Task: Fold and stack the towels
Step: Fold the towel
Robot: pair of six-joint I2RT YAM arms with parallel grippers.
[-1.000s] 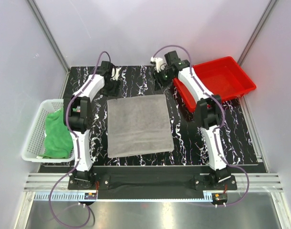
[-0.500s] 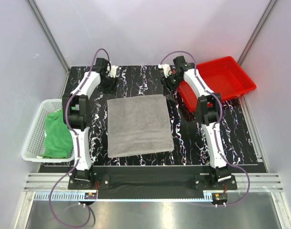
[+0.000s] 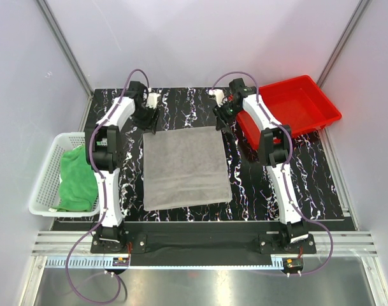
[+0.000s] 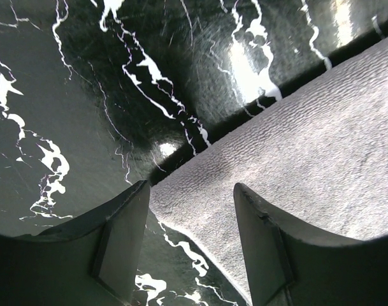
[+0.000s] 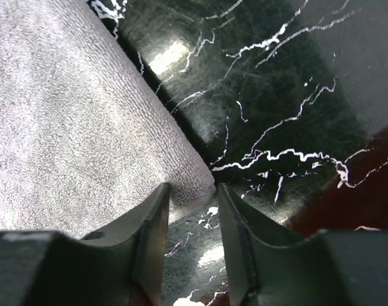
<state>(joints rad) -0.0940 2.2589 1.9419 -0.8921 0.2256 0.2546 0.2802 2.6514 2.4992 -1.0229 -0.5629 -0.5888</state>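
Note:
A grey towel (image 3: 184, 167) lies flat and unfolded in the middle of the black marbled table. My left gripper (image 3: 150, 120) is down at its far left corner, jaws open. In the left wrist view that corner of the grey towel (image 4: 308, 140) lies between the fingertips of the left gripper (image 4: 192, 188), untouched by them. My right gripper (image 3: 223, 122) is at the far right corner. In the right wrist view the right gripper (image 5: 192, 188) stands narrowly open, the tip of the grey towel (image 5: 72, 115) just inside the gap. A green towel (image 3: 76, 178) is bunched in the basket.
A white lattice basket (image 3: 44, 172) stands off the table's left edge. A red tray (image 3: 289, 108) sits at the back right, close beside the right arm. Grey walls and metal posts close in the back and both sides.
Both grippers have come from the back of the table down to the grey towel's two far corners. The right jaws widened a little, then narrowed. The towel has not moved.

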